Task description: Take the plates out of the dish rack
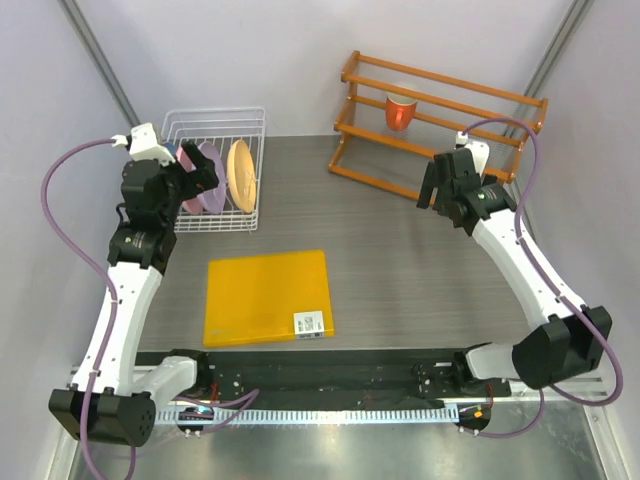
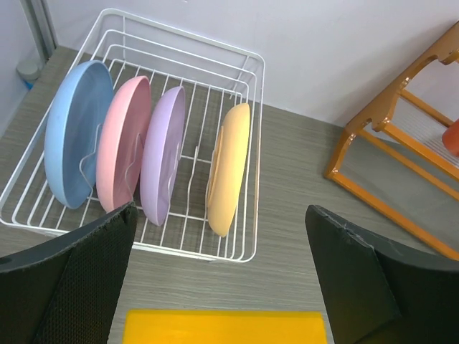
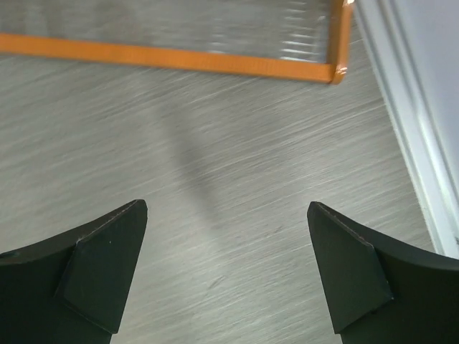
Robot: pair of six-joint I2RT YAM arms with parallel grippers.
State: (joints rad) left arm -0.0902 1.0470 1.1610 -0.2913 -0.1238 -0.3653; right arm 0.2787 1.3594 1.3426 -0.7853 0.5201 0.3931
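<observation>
In the left wrist view's upper left, the dish rack point(image 2: 193, 236) holds the blue plate point(image 2: 75, 136), pink plate point(image 2: 123, 140), purple plate point(image 2: 163, 154) and orange-yellow plate point(image 2: 229, 168) on edge. The left gripper point(image 2: 220, 215) hangs wide open and empty at the rack's near side. Far right, the right gripper point(image 3: 226, 204) is also spread and empty, seemingly above the table point(image 3: 237, 143).

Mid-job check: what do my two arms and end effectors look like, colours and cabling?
Both match: white links on the left arm and right arm, black joint housings, a purple cable looping beside each. The left end effector and right end effector each have two flat black wedge-shaped fingers.
</observation>
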